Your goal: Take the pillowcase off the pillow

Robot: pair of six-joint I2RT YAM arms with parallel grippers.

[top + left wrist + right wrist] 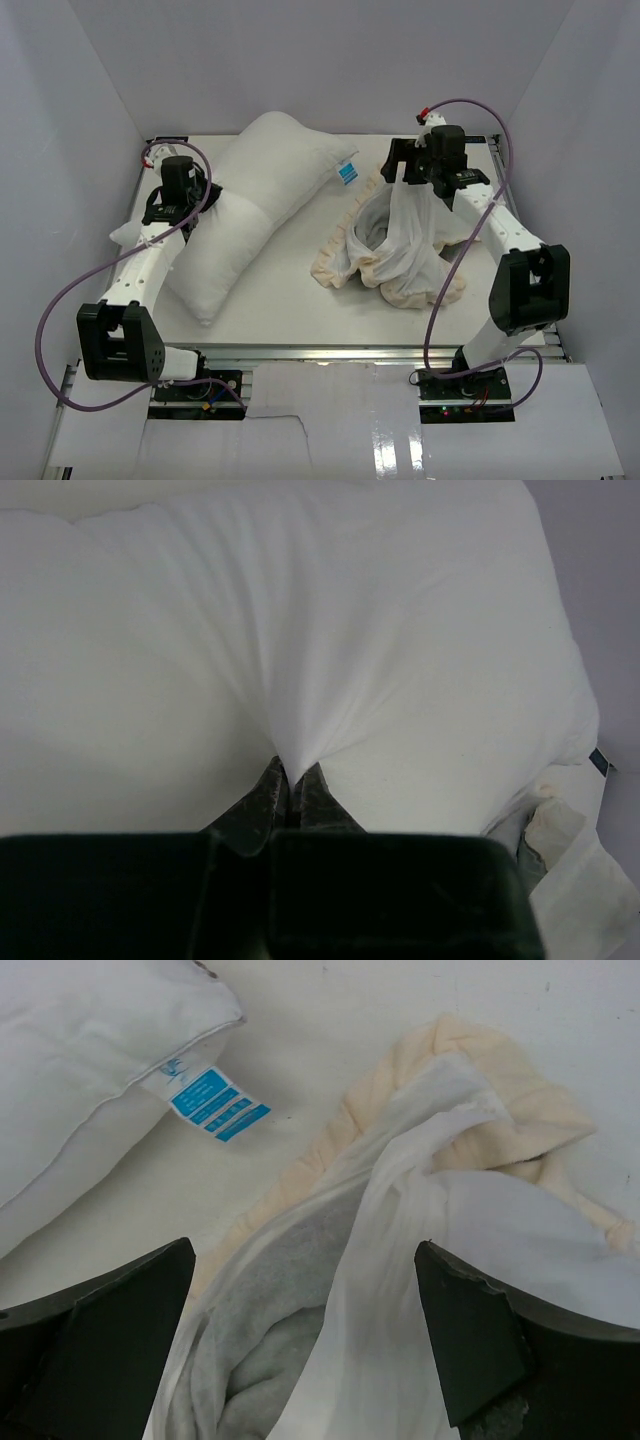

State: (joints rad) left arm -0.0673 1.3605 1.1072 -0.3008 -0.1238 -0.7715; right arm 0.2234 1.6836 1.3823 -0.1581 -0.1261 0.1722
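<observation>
The pillow (pixel 250 215) lies bare and plump across the left half of the table. It fills the left wrist view as the pillow (pixel 350 630). My left gripper (pixel 292 772) is shut on a pinched fold of its white fabric, at the pillow's left side near the left gripper (pixel 203 200). The pillowcase (pixel 400 250) sits crumpled to the right, apart from the pillow, white side out with its cream frill around it. My right gripper (pixel 305 1250) hangs open just above the pillowcase (pixel 400 1210). A white fold runs up between the spread fingers without being clamped.
A blue label (pixel 215 1100) is sewn to the pillow's corner nearest the pillowcase. White walls enclose the table (pixel 290 300) on the left, back and right. Purple cables loop beside both arms.
</observation>
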